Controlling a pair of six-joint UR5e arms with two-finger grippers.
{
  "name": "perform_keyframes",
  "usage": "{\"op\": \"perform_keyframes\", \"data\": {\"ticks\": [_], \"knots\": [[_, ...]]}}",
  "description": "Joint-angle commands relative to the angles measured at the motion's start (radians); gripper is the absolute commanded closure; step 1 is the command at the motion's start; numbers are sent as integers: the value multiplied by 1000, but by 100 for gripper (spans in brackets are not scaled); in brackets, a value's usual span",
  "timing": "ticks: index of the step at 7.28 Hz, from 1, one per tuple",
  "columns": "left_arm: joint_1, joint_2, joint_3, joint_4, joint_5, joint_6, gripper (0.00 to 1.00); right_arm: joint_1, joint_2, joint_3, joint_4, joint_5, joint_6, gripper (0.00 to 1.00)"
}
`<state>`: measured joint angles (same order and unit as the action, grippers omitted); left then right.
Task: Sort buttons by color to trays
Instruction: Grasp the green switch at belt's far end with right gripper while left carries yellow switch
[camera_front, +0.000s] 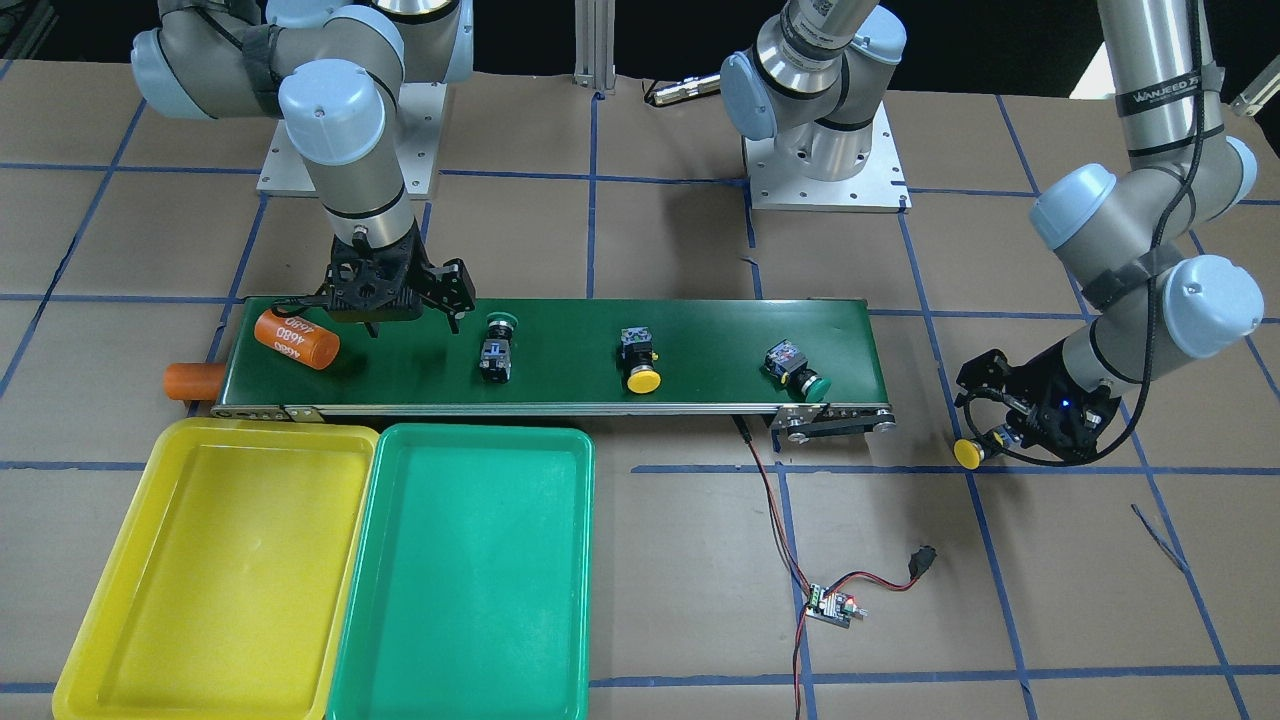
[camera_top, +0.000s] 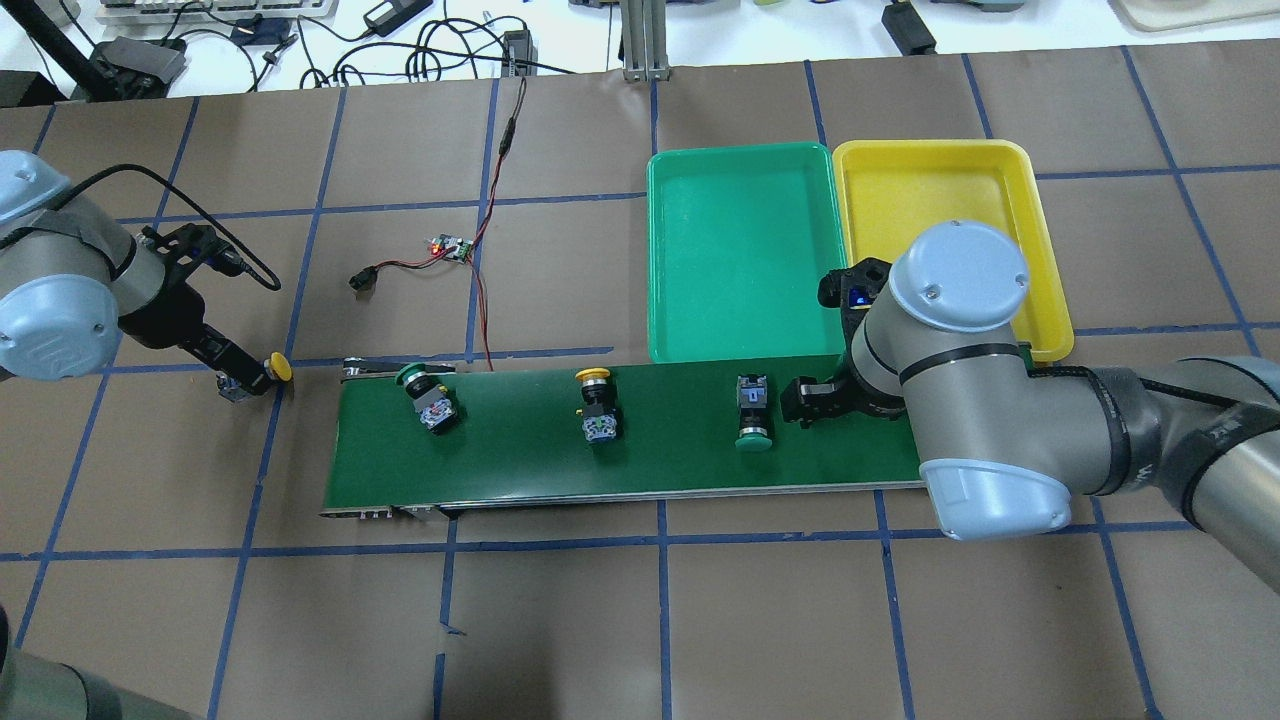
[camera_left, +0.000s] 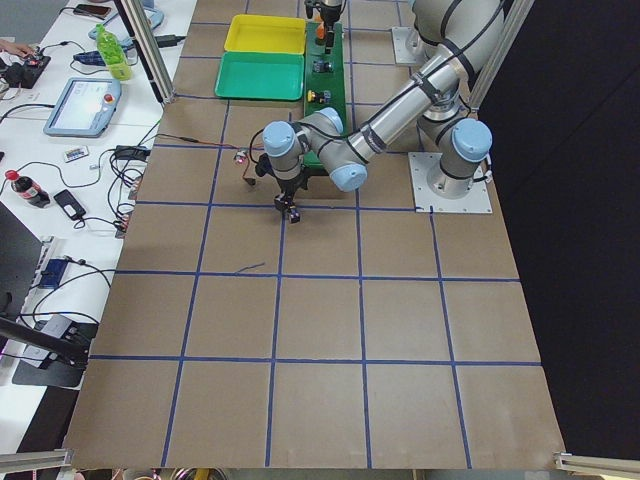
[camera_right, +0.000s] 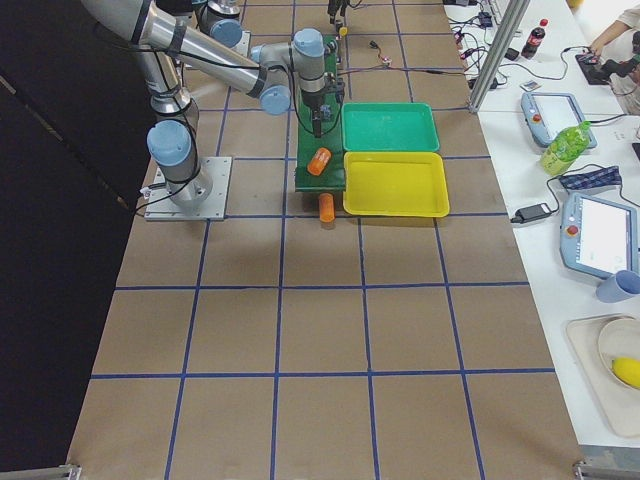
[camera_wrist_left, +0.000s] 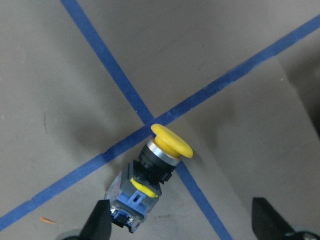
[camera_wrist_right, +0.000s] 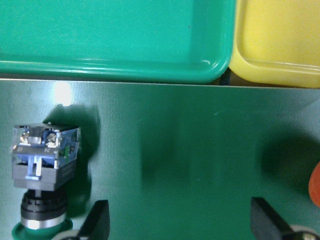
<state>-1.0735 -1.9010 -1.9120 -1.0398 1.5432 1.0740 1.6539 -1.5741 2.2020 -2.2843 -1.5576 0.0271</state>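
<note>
Though flat, button (camera_wrist_left: 150, 172) cap toward belt (camera_top: 660, 460).

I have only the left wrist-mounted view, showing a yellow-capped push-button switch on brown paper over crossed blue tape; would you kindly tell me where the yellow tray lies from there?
Observer: The large shallow yellow plastic tray sits beside the long dark-green conveyor belt at its end farthest from that off-belt yellow-capped switch, next to a matching green plastic tray.
Operator: Thank you; what is on the belt?
Observer: Three more switches: a near green-capped switch, a middle yellow-capped switch and a far green-capped switch by the trays.
Operator: Where is the right gripper?
Observer: The right gripper hangs open over the belt between the far green-capped switch and an orange cylinder.
</note>
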Motion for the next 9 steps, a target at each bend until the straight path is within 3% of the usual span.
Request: {"op": "perform_keyframes", "data": {"ticks": [1,9], "knots": [[1,-33,1,10,-3,10,0,9,2,-39,19,13,14,0],[0,-35,2,60,2,17,0,14,35,-42,9,19,28,0]]}}
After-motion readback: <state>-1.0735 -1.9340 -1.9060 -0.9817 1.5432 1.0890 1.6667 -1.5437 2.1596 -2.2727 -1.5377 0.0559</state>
